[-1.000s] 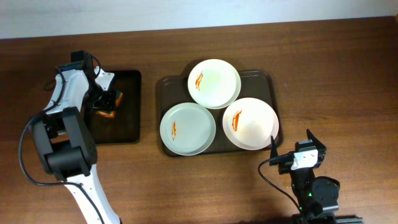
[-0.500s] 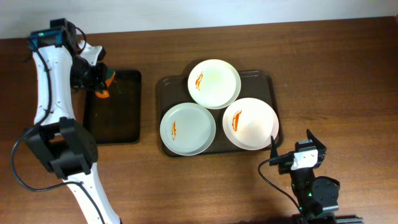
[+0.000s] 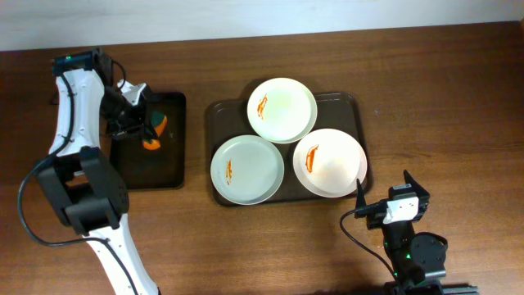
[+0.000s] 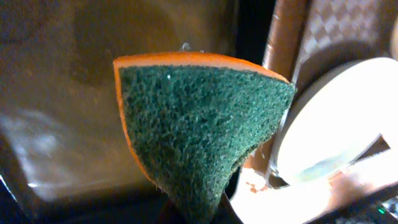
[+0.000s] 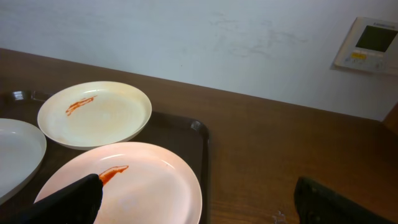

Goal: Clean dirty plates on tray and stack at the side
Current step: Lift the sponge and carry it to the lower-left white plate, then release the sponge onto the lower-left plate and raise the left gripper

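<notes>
overhead: l gripper (image 3: pixel 141 129) pinches an orange sponge (image 3: pixel 153 136) over the black tray (image 3: pixel 155 168). 3 smeared plates (image 3: pixel 282 109) sit on the brown tray (image 3: pixel 348 102). r gripper (image 3: pixel 383 187) is near it, fingers wide apart
l wrist: sponge's green side, pinched at the bottom
r wrist: plates w/ red smears

Even, sharp overhead view; dim left wrist view, glare on plate (image 4: pixel 339 121).

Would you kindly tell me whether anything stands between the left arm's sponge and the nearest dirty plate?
Nothing tall does. The left jaws, shut on the sponge, hang over the black tray; toward the nearest plate lie only bare table and the brown tray's low rim.
</notes>
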{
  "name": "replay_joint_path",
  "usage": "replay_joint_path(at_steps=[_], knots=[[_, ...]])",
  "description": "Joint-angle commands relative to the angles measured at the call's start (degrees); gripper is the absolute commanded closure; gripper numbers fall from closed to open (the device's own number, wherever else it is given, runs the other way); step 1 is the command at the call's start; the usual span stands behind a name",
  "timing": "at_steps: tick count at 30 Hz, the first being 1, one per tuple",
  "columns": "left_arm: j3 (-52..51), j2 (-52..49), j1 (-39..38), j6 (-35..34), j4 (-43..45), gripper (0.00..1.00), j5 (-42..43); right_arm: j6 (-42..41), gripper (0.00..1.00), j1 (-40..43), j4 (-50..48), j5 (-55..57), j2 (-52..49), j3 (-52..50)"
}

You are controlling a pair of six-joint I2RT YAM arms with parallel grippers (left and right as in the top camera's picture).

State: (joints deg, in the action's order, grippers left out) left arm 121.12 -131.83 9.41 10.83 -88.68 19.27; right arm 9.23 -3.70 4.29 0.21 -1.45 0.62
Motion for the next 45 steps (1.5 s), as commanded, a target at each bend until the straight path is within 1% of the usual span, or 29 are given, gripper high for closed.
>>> replay_joint_path(at_steps=[1, 2, 3, 4, 7, 9, 10, 12, 14, 16, 18, 19, 22, 25, 28, 29, 31, 32, 33, 34, 37, 40, 41, 42, 43, 44, 45], knots=[[8.2, 1.4, 0.8, -0.5, -6.2, 1.00, 2.6, 0.2, 0.02, -0.4, 0.3, 0.5, 0.2, -0.3], [12.0, 1.6, 0.9, -0.5, -8.1, 1.00, 2.6, 0.2, 0.02, -0.4, 0.3, 0.5, 0.2, -0.3], [14.2, 2.9, 0.8, -1.2, -8.0, 1.00, 2.6, 0.2, 0.02, -0.4, 0.3, 0.5, 0.2, -0.3], [14.5, 3.8, 0.6, -1.1, -7.5, 1.00, 2.4, 0.2, 0.02, -0.4, 0.3, 0.5, 0.2, -0.3], [13.3, 4.1, 0.2, -1.1, -6.7, 1.00, -4.1, 0.2, 0.02, -0.4, 0.3, 0.5, 0.2, -0.3], [7.3, 4.1, 0.1, -1.2, -4.4, 1.00, -5.5, 0.2, 0.02, -0.4, 0.3, 0.5, 0.2, -0.3], [1.3, 4.1, 0.1, -1.4, -1.2, 1.00, -5.1, 0.2, 0.02, -0.4, 0.3, 0.5, 0.2, -0.3], [-5.8, 4.1, 0.1, -7.0, 2.3, 1.00, -4.8, 0.2, 0.02, -0.4, 0.3, 0.5, 0.2, -0.3], [-8.1, 4.1, 0.1, -7.1, 1.5, 1.00, -0.5, 0.2, 0.02, -0.4, 0.3, 0.5, 0.2, -0.3], [-6.8, 4.5, 0.1, -7.1, -0.7, 1.00, 2.7, 0.2, 0.01, -0.4, 0.3, 0.5, 0.2, -0.3], [-1.7, 5.4, 0.2, -4.7, -5.1, 1.00, 6.0, 0.2, 0.02, -0.4, 0.3, 0.5, 0.2, -0.3], [3.1, 6.1, 0.0, -3.3, -8.1, 1.00, 8.2, 0.2, 0.02, -0.4, 0.3, 0.5, 0.2, -0.3], [6.1, 9.9, -1.2, -3.3, -6.5, 1.00, 14.1, 0.2, 0.02, -0.4, 0.3, 0.5, 0.2, -0.3], [5.5, 11.0, -6.0, -3.5, -8.1, 1.00, 14.8, 0.2, 0.02, -0.4, 0.3, 0.5, 0.2, -0.3], [2.3, 10.8, -12.6, -3.6, -7.2, 1.00, 12.0, 0.2, 0.02, -0.4, 0.3, 0.5, 0.2, -0.3], [0.6, 10.8, -14.9, -5.1, -6.6, 1.00, 12.0, 0.2, 0.02, -0.4, 0.3, 0.5, 0.2, -0.3], [-4.4, 10.8, -20.2, -8.7, -3.3, 1.00, 11.4, 0.2, 0.02, -0.4, 0.3, 0.5, 0.2, -0.3], [-6.9, 10.8, -22.5, -11.0, -1.0, 1.00, 9.4, 0.2, 0.02, -0.4, 0.3, 0.5, 0.2, -0.3], [-11.2, 10.8, -25.6, -16.6, 3.0, 1.00, 5.8, 0.2, 0.02, -0.4, 0.3, 0.5, 0.2, -0.3], [-13.5, 10.8, -26.9, -18.8, 5.3, 1.00, 5.0, 0.2, 0.02, -0.4, 0.3, 0.5, 0.2, -0.3], [-22.0, 10.8, -30.3, -22.7, 13.4, 1.00, 4.9, 0.2, 0.01, -0.4, 0.3, 0.5, 0.2, -0.3], [-28.6, 10.8, -31.3, -23.0, 18.5, 1.00, 4.9, 0.2, 0.02, -0.4, 0.3, 0.5, 0.2, -0.3], [-30.6, 10.8, -31.3, -23.0, 19.8, 0.89, 4.9, 0.2, 0.02, -0.4, 0.3, 0.5, 0.2, -0.3], [-31.2, 10.8, -31.3, -23.0, 20.5, 0.71, 4.9, 0.2, 0.02, -0.4, 0.3, 0.5, 0.2, -0.3], [-31.3, 10.8, -31.3, -23.0, 20.8, 0.37, 4.9, 0.2, 0.02, -0.4, 0.3, 0.5, 0.2, -0.3], [-31.3, 10.8, -31.3, -23.0, 20.8, 0.27, 4.9, 0.2, 0.01, -0.4, 0.3, 0.5, 0.2, -0.3], [-30.8, 10.9, -31.1, -23.0, 20.7, 0.09, 4.9, 0.2, 0.02, -0.4, 0.3, 0.5, 0.2, -0.3]])
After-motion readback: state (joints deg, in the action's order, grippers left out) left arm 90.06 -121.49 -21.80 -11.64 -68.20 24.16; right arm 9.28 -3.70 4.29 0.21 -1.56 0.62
